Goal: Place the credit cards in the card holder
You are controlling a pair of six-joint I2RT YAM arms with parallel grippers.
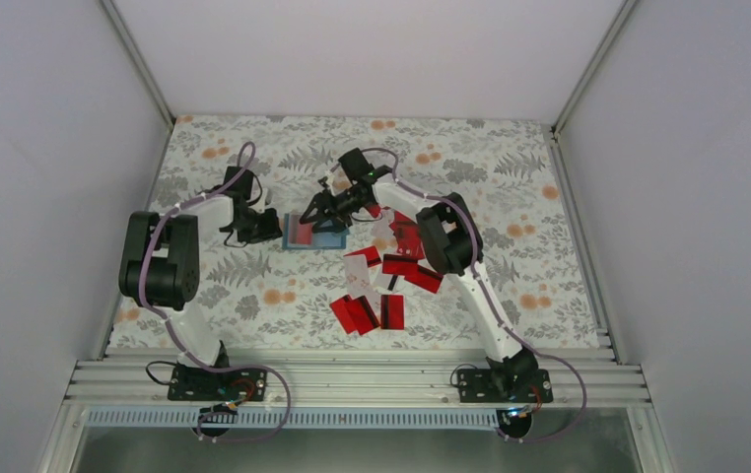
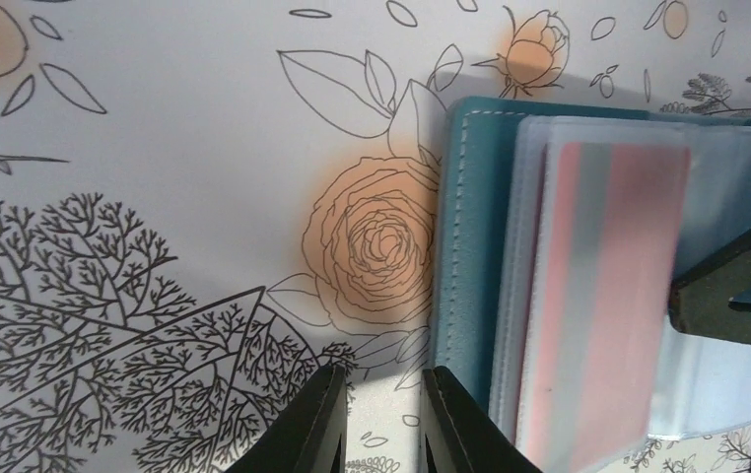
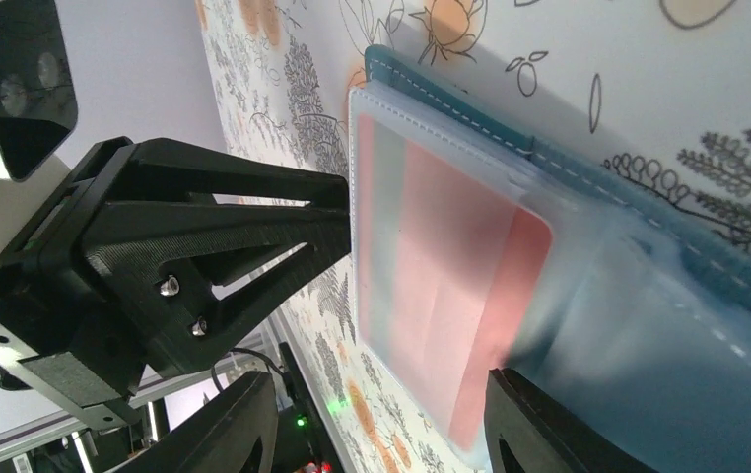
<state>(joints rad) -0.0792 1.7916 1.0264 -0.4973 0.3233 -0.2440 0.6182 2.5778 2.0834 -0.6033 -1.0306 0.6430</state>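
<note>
Top external view: the teal card holder [image 1: 305,239] lies open left of centre on the floral table cover [image 1: 510,168]. Loose red credit cards [image 1: 357,313] are scattered to its lower right. The left gripper [image 1: 271,233] sits at the holder's left edge and the right gripper [image 1: 314,215] reaches over it from the upper right. Left wrist view: jaws narrowly parted with only cloth between them. One finger [image 2: 450,434] appears to touch the teal border, probably bracing the holder against sliding. A clear sleeve [image 2: 534,197] already contains a sleeved card [image 2: 613,296]. Right wrist view: jaws about half wide with no card between them, standing over the sleeve's near end. This is either seating that card or spreading the pocket; which one cannot be told.
</note>
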